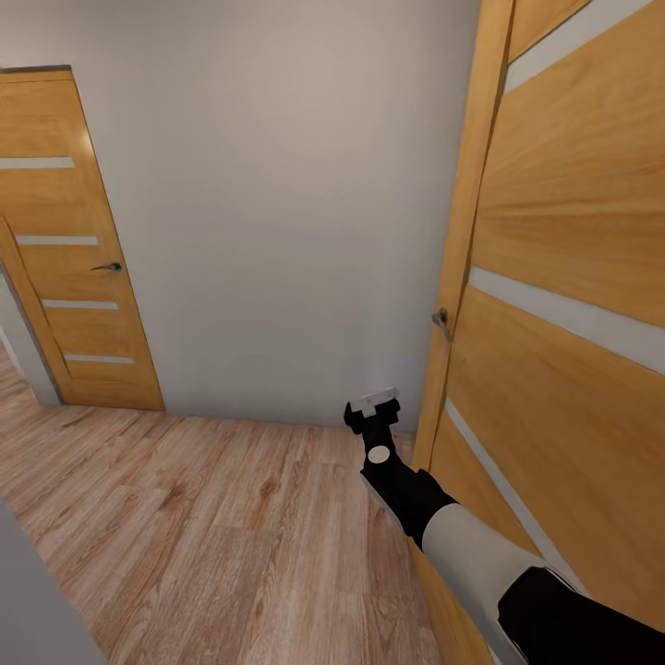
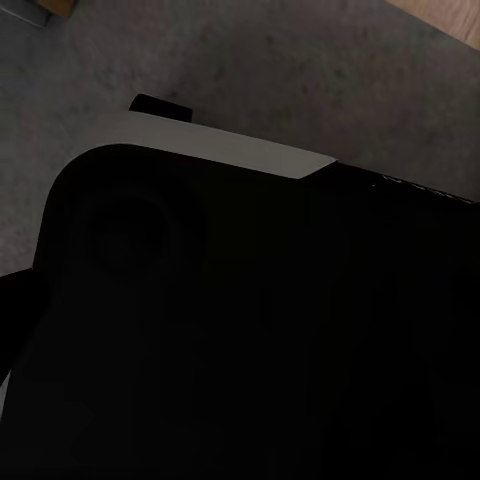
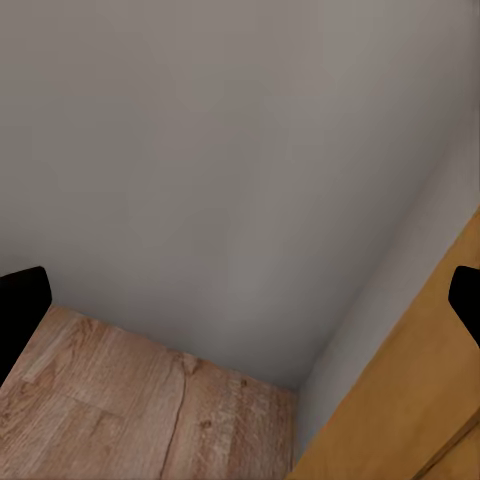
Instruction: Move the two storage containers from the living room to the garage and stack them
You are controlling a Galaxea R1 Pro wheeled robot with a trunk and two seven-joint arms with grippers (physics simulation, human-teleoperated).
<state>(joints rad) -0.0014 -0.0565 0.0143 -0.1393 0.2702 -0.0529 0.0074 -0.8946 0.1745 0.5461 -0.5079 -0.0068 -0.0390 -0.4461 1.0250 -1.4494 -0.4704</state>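
Containers are not before me; no writing or labels can be read anywhere. My right end effector (image 1: 373, 406) hangs empty, fingers (image 3: 20, 310) spread wide, beside an open wooden door (image 1: 554, 305) with pale stripes. Ahead is a plain grey wall (image 1: 277, 203), a second door (image 1: 69, 249), and a light wood-plank floor (image 1: 212, 517). My left end effector's state I cannot tell.

My left wrist camera is almost covered by a dark part of my own body (image 2: 240, 340), so my left end effector is hidden. The open door (image 1: 573, 277) beside my right arm (image 1: 480, 545) is cut by the picture's edge.
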